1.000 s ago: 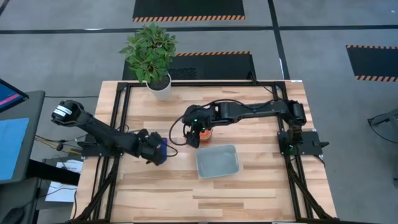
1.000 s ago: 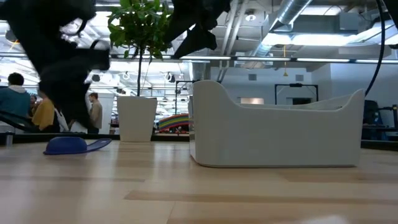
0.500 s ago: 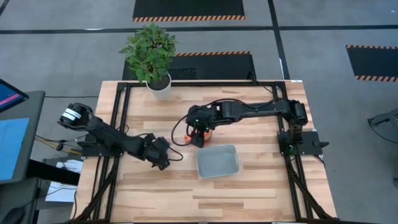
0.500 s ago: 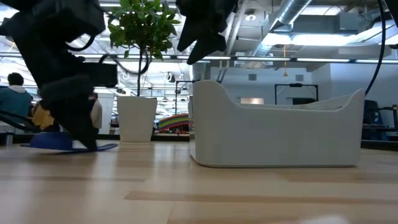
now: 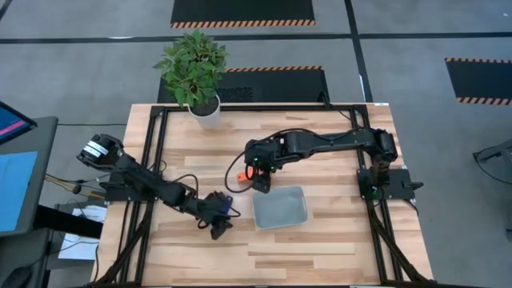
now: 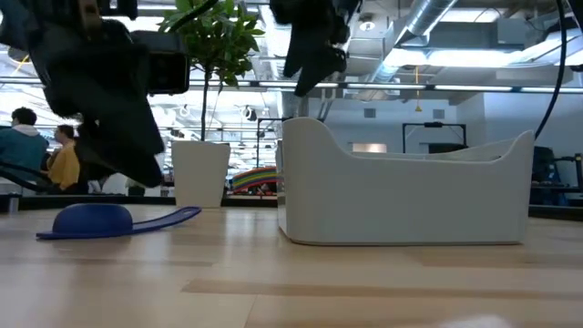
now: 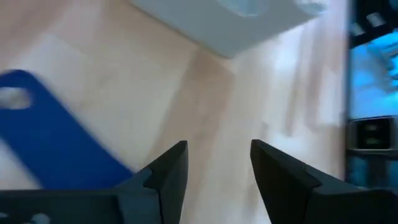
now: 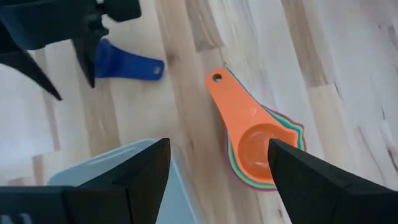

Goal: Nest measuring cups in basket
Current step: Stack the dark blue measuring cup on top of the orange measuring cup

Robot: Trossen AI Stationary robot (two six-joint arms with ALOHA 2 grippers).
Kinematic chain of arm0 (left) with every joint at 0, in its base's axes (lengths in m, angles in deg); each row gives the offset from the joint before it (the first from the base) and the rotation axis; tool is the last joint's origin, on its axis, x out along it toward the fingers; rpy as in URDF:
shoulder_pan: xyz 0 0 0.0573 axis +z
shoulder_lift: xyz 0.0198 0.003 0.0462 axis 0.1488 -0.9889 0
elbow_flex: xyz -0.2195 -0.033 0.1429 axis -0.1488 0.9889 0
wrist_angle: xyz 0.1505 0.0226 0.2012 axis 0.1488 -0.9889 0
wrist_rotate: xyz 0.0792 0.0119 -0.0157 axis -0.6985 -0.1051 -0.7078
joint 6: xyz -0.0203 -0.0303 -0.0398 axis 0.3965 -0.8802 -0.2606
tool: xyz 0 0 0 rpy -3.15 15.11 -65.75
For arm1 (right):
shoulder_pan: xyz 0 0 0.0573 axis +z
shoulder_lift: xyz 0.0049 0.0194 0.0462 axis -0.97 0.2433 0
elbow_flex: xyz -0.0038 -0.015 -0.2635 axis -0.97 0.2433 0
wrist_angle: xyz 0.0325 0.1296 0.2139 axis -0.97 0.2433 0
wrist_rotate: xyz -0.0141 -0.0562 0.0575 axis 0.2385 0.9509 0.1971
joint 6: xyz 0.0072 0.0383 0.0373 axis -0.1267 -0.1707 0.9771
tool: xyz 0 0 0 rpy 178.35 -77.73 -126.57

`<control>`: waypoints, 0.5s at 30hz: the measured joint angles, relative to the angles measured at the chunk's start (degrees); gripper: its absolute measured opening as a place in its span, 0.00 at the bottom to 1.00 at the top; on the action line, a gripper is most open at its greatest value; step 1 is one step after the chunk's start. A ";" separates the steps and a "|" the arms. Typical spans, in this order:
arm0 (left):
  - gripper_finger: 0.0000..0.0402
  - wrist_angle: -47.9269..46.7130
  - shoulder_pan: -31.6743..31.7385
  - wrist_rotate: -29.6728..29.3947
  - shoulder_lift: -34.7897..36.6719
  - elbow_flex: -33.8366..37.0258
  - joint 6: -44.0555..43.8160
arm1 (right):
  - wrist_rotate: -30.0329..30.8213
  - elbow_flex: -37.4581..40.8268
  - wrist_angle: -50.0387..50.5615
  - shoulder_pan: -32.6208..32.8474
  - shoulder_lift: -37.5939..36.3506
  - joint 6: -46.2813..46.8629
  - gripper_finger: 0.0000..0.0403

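A dark blue measuring cup [image 6: 91, 220] lies upside down on the table, rim down, its flat handle [image 6: 168, 217] pointing toward the basket [image 5: 280, 207]. My left gripper [image 7: 214, 167] hangs open just above and beside it, slanting down, with only bare table between its fingers. The other cups sit nested in a stack [image 8: 261, 152] with the orange one on top, left of the basket's far corner. My right gripper [image 8: 217, 167] hovers open above that stack. The pale basket [image 6: 401, 200] holds nothing. My left gripper has the dark blue cup's handle [image 7: 56, 140] running past the outer side of one finger [image 7: 168, 171]. Whether that finger touches the handle I cannot tell. Nothing is between the fingers.
A white plant pot [image 5: 205, 113] stands at the table's far edge, left of centre. The black frame rails [image 5: 156, 152] run along the table's left and right sides. People [image 6: 18, 146] show in the room beyond the table.
My left gripper has swept toward the near edge and toward the basket, tipping up from steeply downward to a slant. The dark blue cup has slid the same way along the table, still upside down. My right gripper has edged slightly toward the basket.
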 joint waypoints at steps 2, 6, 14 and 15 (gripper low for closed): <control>0.41 -3.19 -0.87 0.80 0.03 -1.49 -1.95 | 1.69 0.00 0.29 0.58 -1.25 0.38 0.72; 0.41 -15.38 -1.95 0.16 0.03 -5.14 -4.12 | 9.52 0.02 4.52 3.29 -6.06 1.24 0.72; 0.41 -30.22 -3.28 2.06 0.16 -8.86 -3.22 | 15.17 -0.01 20.60 13.86 -15.48 13.59 0.72; 0.41 -30.46 -3.37 2.41 0.16 -8.92 -3.23 | 15.21 -0.02 21.88 15.57 -15.87 15.02 0.72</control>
